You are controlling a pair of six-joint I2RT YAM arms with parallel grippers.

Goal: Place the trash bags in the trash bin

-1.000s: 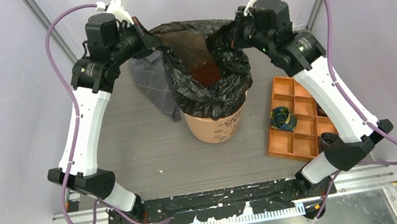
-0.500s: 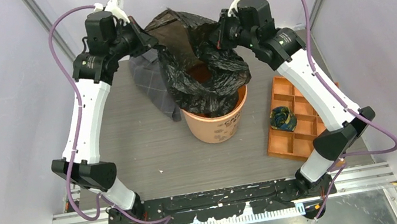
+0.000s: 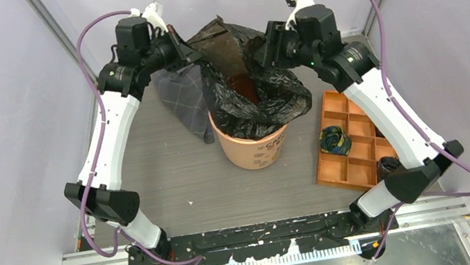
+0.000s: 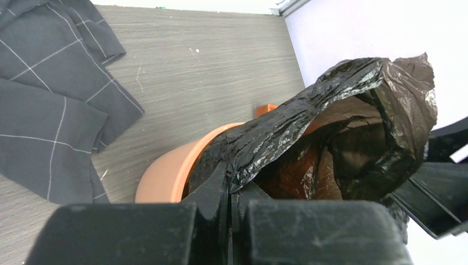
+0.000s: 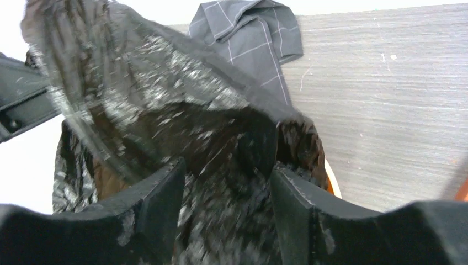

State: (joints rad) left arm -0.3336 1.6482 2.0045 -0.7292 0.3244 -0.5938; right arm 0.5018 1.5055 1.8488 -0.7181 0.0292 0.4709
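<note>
Top external view: the trash bag [image 3: 251,95] sits with its lower part inside the trash bin [image 3: 253,152] at the far middle of the worktop [image 3: 169,177], its mouth raised and spread between the two claws.
Trash bag: thin glossy black film, crinkled all over and floppy; the stretched far wall looks brownish where light passes through.
Trash bin: round orange plastic bucket, slightly tapered and smooth, with dark print on its near side; film drapes over its right rim, and the near-left rim is bare.
Left claw [image 3: 194,54]: closed tight on the left edge of the bag's mouth; in the left wrist view the film runs out from between the pressed fingers [image 4: 212,196].
Right claw [image 3: 265,49]: at the right edge of the mouth; in the right wrist view its fingers [image 5: 160,201] stand apart with blurred film bunched in the gap, and I cannot tell whether they pinch it.
Checked cloth [image 3: 182,102]: dark grey fabric with thin pale grid lines, softly folded, just left of the bin.
Tray [image 3: 353,172]: flat orange plastic with square compartments, right of the bin; a rounded dark bundle [image 3: 335,140] lies in one.
Worktop: matte grey wood grain with pale specks.
</note>
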